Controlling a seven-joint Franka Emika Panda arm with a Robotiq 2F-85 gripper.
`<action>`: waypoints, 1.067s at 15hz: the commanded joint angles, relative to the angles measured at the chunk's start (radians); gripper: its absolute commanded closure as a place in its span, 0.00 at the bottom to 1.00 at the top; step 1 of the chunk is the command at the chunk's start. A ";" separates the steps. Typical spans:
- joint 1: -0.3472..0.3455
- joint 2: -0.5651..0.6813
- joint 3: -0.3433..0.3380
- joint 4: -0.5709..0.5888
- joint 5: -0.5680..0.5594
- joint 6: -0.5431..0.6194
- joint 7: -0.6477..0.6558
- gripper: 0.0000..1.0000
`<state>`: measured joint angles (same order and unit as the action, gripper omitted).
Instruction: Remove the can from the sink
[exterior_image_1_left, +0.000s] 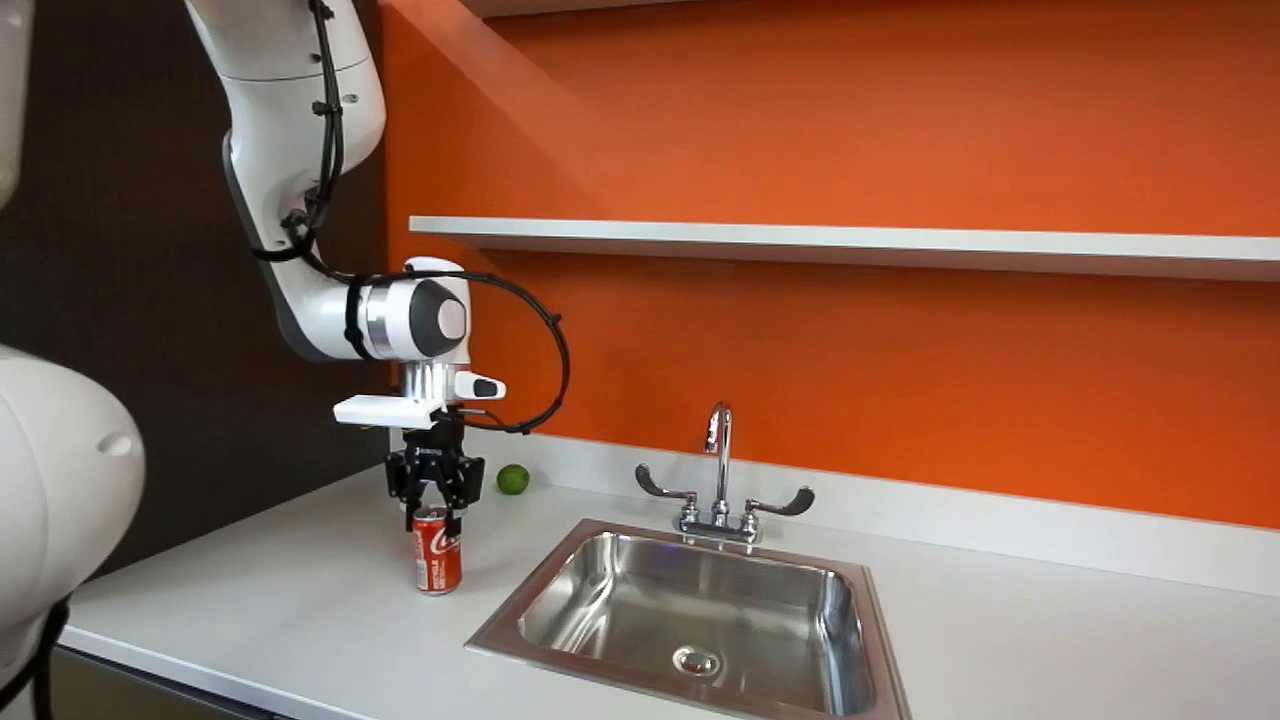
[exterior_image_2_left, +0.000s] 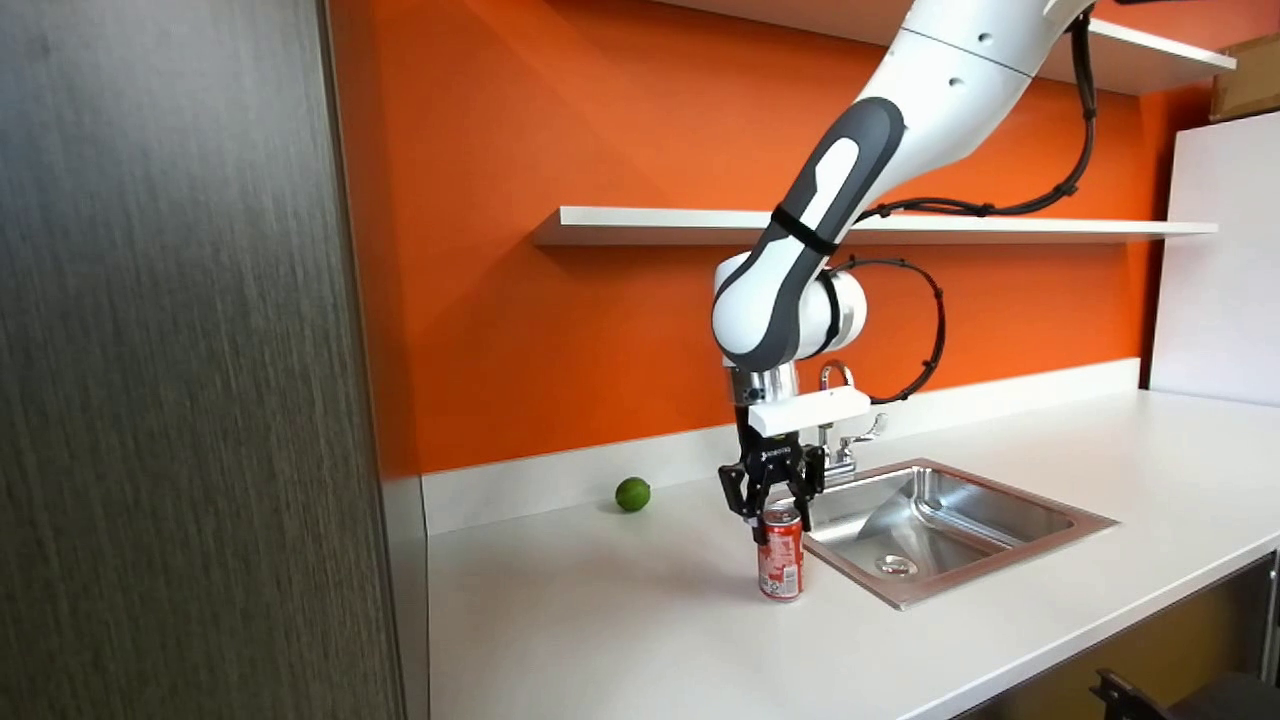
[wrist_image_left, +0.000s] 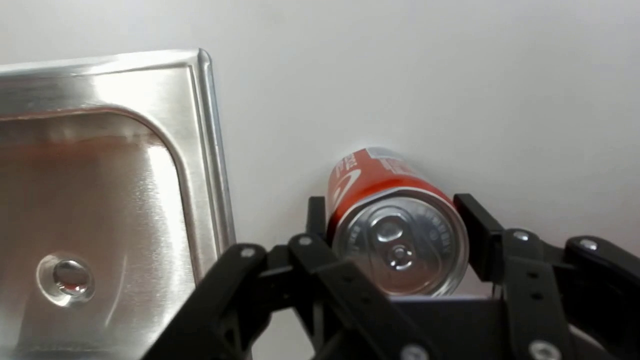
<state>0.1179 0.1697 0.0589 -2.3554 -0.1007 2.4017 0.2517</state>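
Observation:
The can (exterior_image_1_left: 438, 568) is red with white markings and a silvery top. It stands upright on the white countertop beside the sink, and seems to rest on it in both exterior views (exterior_image_2_left: 780, 570). The sink (exterior_image_1_left: 880, 630) is a steel basin with a centre drain; its rim also shows in the wrist view (wrist_image_left: 201, 165). My gripper (exterior_image_1_left: 432, 522) points straight down over the can. In the wrist view its two black fingers (wrist_image_left: 387, 202) touch the can's upper sides, with the silvery top (wrist_image_left: 405, 245) between them. Part of the top is hidden by a finger link.
A small green ball (exterior_image_1_left: 513, 479) lies near the back wall, behind the gripper. The chrome faucet (exterior_image_1_left: 721, 460) with two lever handles stands behind the sink. A white shelf (exterior_image_1_left: 850, 240) runs along the orange wall. A dark panel (exterior_image_2_left: 180, 400) stands at the side.

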 joint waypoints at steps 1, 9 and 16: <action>0.002 0.001 0.005 0.013 0.020 0.001 0.005 0.04; -0.001 -0.111 0.005 -0.053 0.049 0.000 0.025 0.00; -0.040 -0.283 -0.018 -0.187 0.136 0.024 0.018 0.00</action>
<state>0.1086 -0.0095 0.0498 -2.4560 -0.0080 2.4040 0.2631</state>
